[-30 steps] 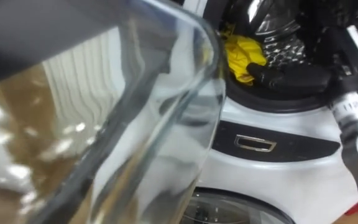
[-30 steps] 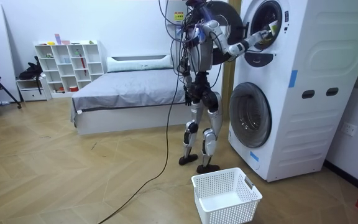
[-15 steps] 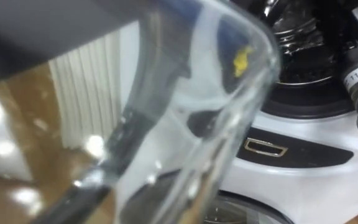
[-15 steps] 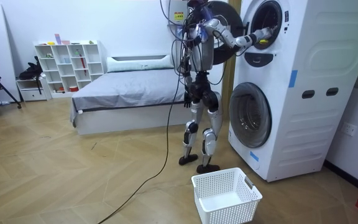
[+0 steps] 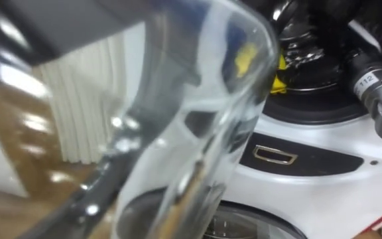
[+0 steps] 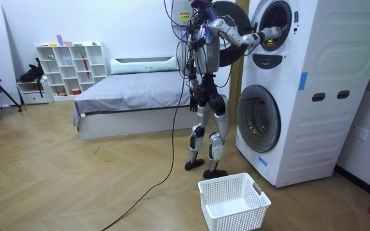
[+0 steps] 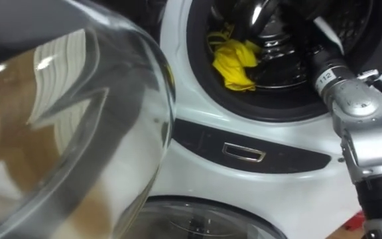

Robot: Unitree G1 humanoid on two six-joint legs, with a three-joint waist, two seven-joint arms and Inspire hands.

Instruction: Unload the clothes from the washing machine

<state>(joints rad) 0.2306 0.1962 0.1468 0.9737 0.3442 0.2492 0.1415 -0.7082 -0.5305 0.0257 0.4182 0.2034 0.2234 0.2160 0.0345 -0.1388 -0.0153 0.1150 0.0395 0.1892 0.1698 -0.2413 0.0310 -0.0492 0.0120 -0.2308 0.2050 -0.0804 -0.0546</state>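
A yellow cloth (image 7: 234, 58) lies at the front left of the upper drum (image 7: 284, 40) of the stacked washing machine (image 6: 300, 90). In the left eye view the yellow cloth (image 5: 280, 66) shows partly through the door glass. My right forearm (image 7: 350, 109) rises from the lower right into the drum, past the cloth's right side. In the room view my right hand (image 6: 271, 32) is inside the drum opening; its fingers are hidden in the dark drum. I stand upright facing the machine.
The open round glass door (image 7: 65, 119) hangs close before my head on the left. Below the drum are a dark panel with a metal handle (image 7: 243, 153) and the lower machine's door (image 6: 258, 119). A white basket (image 6: 233, 202) stands on the floor beside my feet. A bed (image 6: 133, 96) lies behind me.
My right arm has risen and gone further into the drum; the dark hand that lay at the drum's lip beside the cloth is now hidden. The head camera has shifted slightly.
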